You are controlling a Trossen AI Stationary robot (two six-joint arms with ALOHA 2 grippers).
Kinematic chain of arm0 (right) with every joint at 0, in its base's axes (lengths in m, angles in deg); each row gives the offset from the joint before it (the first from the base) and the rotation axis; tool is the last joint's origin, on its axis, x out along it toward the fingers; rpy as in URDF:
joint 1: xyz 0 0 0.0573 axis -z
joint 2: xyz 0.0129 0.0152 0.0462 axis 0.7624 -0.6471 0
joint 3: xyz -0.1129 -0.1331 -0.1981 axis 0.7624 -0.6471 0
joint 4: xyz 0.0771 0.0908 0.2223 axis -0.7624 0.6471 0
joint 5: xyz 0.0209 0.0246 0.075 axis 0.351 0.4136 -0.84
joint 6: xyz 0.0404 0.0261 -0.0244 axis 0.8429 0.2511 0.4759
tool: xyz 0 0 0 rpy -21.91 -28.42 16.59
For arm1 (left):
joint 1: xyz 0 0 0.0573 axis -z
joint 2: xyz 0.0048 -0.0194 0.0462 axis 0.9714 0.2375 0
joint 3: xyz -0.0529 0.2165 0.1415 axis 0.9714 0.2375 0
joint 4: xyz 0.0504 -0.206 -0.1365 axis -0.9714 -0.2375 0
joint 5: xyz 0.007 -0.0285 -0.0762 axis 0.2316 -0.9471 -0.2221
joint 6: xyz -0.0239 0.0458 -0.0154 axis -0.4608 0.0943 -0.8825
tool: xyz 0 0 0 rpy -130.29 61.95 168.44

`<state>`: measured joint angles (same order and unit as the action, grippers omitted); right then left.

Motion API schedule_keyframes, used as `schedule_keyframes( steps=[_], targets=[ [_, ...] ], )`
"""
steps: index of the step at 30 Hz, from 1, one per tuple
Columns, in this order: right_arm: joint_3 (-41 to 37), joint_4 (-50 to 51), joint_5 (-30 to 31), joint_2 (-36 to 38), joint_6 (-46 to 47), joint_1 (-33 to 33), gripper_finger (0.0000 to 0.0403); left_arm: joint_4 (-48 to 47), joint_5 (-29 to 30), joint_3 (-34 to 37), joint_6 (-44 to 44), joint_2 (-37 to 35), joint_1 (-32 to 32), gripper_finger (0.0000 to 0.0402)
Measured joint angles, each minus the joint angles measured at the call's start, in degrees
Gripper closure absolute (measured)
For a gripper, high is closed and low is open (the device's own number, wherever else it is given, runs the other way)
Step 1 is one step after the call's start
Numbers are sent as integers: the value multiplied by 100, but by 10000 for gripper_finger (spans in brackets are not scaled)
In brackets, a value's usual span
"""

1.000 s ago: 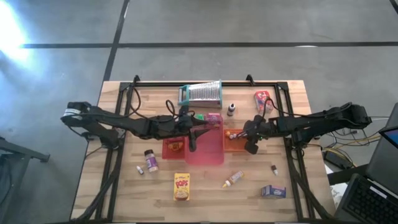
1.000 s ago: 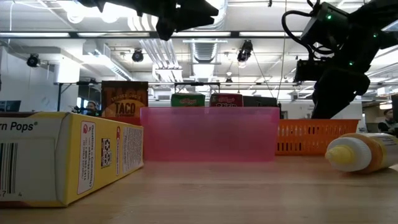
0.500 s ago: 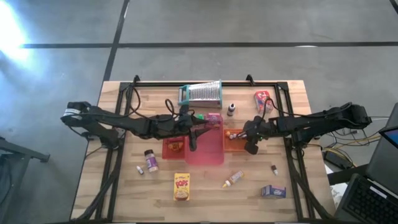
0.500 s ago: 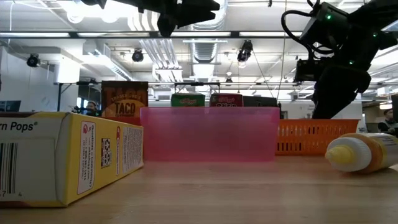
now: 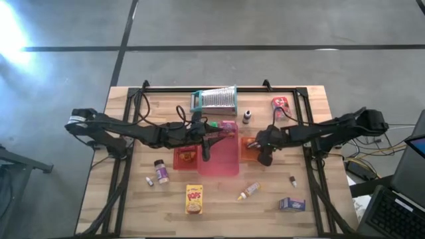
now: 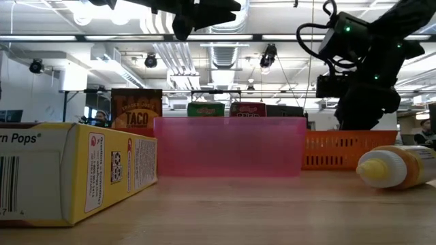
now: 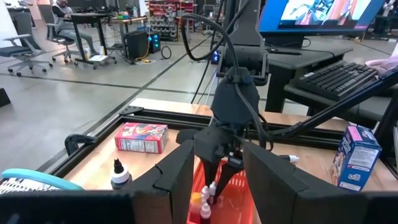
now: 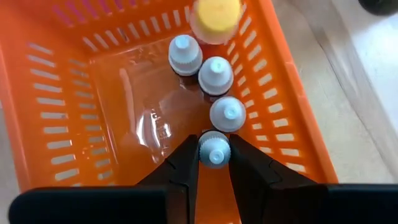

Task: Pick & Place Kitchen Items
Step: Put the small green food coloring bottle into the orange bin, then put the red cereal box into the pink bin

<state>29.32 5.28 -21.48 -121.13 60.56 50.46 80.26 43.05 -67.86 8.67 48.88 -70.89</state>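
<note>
My right gripper hangs over the orange basket, shut on a tiny white-capped bottle. Three more small bottles and a yellow-capped one stand in the basket. My left gripper is open and holds nothing, above the pink tray. A brown taco packet lies in the red tray. A yellow Pops box, a squeeze bottle and a blue-purple box lie on the near part of the table. My right gripper pinches the tiny bottle at its white cap between its two fingers, which come from above and point down into the basket. The bottle stands upright beside the row of other bottles. Whether its base rests on the basket floor cannot be seen.
A ribbed metal piece with a teal frame, a dark small bottle and a red box sit near the far edge. A spice jar stands near-left, a tiny bottle near-right. Green and pink boxes stand behind the pink tray.
My right gripper has moved a little lower into the orange basket. Nothing on the table has shifted.
</note>
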Motion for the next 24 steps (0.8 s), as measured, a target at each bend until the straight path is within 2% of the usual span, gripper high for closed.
schedule_keyframes(
  steps=[6, 16, 24],
  targets=[
    [269, 276, -44, 2, -196, 5, 332, 0, 0, 0, 22, -1, 0, 257],
    [307, 355, -128, -7, -210, 2, 280, -11, 0, 0, 22, -2, 0, 257],
    [417, 543, -131, 6, -259, 2, 255, -13, -2, 0, 19, -2, 0, 257]
  ],
)
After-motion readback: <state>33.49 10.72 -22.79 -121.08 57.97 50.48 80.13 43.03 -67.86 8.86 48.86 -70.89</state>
